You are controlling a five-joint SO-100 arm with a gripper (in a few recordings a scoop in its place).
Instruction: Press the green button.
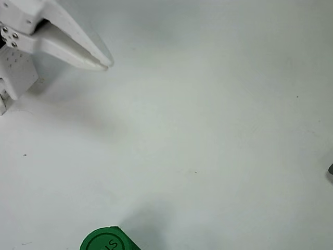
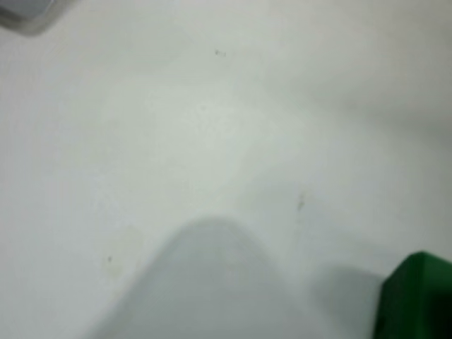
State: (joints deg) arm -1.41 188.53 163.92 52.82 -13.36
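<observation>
Our gripper (image 1: 104, 62), fingers closed on nothing, sits well apart from the green button (image 1: 104, 242), so we judge pressing not yet begun.

We count one green button (image 1: 106, 241) in the overhead view, cut by the bottom edge, with raised letters on its round top. In the wrist view we count one green block (image 2: 417, 300) at the lower right corner; we cannot tell which part of the button it is. We count one white gripper (image 1: 104, 63), well apart from the button toward the upper left, its two fingers together at the tips. One white table (image 1: 218, 130) bears both.
</observation>
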